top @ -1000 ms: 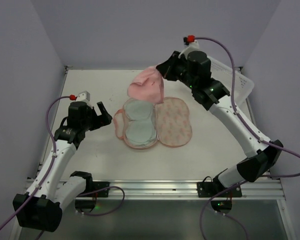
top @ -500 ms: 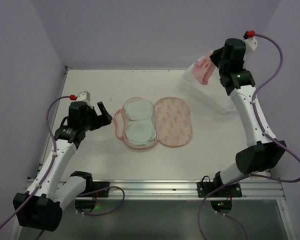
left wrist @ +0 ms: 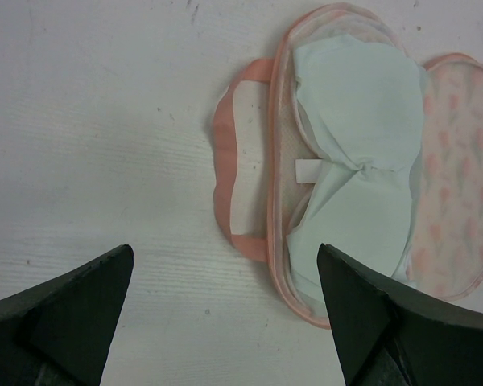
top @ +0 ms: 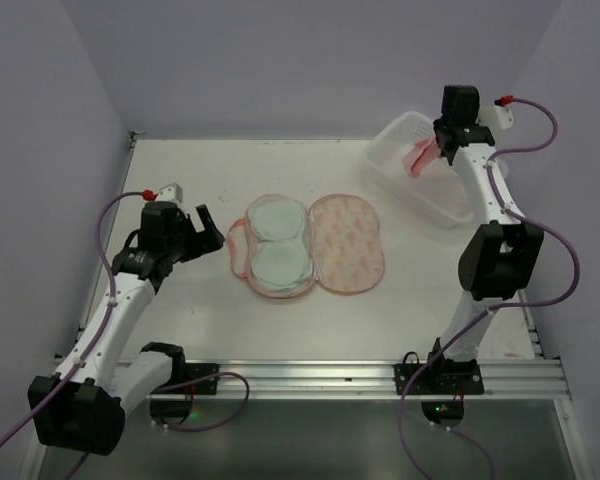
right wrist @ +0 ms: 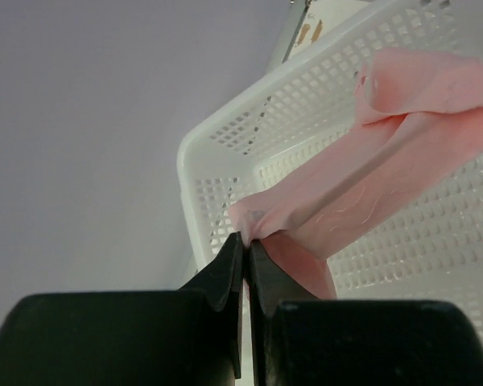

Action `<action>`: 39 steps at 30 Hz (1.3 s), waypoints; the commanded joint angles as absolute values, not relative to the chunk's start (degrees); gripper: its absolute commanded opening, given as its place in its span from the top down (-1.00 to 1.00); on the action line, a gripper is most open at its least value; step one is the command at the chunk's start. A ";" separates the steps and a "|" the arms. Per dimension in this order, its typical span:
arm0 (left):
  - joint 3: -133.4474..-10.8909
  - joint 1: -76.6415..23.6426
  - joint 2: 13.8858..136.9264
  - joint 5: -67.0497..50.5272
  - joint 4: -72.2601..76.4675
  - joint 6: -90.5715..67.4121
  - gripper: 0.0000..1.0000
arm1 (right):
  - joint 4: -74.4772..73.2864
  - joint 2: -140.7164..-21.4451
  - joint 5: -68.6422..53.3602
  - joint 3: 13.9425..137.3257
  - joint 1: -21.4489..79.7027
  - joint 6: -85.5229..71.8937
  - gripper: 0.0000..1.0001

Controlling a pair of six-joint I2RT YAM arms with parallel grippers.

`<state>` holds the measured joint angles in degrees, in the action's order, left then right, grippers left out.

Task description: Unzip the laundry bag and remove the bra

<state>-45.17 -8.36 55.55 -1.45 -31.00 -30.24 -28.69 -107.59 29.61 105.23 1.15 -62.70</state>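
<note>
At the middle of the table [top: 190,330], the laundry bag [top: 348,248] lies unzipped and spread flat like an open shell. Its patterned half is turned out to the right, and a pink zipper rim runs round both halves. The bra [top: 276,245] sits in the bag's left half, pale mint, both rounded cups facing up, one toward the far side and one toward the near side. The left wrist view shows it inside the rim, with a small white tag [left wrist: 310,170] just beside the place where the cups meet. A pink strap loop sticks out from the bag's left side and lies flat on the table. Whether it belongs to the bag or to the bra cannot be told.

Just left of the bag, the left claw [top: 210,228] hangs with its jaws spread wide, holding nothing and apart from the bag. Its two dark fingers [left wrist: 72,314] have mostly bare table between them in its own camera, with the bag off to the right.

Well off to the far right of the bag stands a white slotted basket [top: 400,127]. The right claw [top: 437,150] is over it, jaws pressed together on a fold of pink cloth [top: 418,160]. In the right wrist view the fingers [right wrist: 225,277] meet with the cloth's edge pinched between them, and the rest of the cloth stretches across the inside of the basket. Whether it touches the basket cannot be told.
</note>
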 commanded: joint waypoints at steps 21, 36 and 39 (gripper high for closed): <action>-48.34 -7.91 60.12 -5.36 -29.36 -27.07 -1.00 | -18.99 -104.08 15.14 91.49 5.10 -61.72 -0.74; -43.42 -7.91 60.38 -9.32 -24.43 -32.43 -1.00 | -17.14 -90.79 -10.27 79.03 21.94 -31.29 -0.91; -42.63 -7.91 60.03 -8.88 -24.35 -32.52 -1.00 | -16.00 -90.88 -13.35 73.49 26.71 -31.64 -0.85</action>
<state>-43.51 -8.36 60.47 -7.53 -26.92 -31.14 -15.90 -90.76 -7.22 77.73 23.73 -35.44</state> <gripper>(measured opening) 0.997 0.932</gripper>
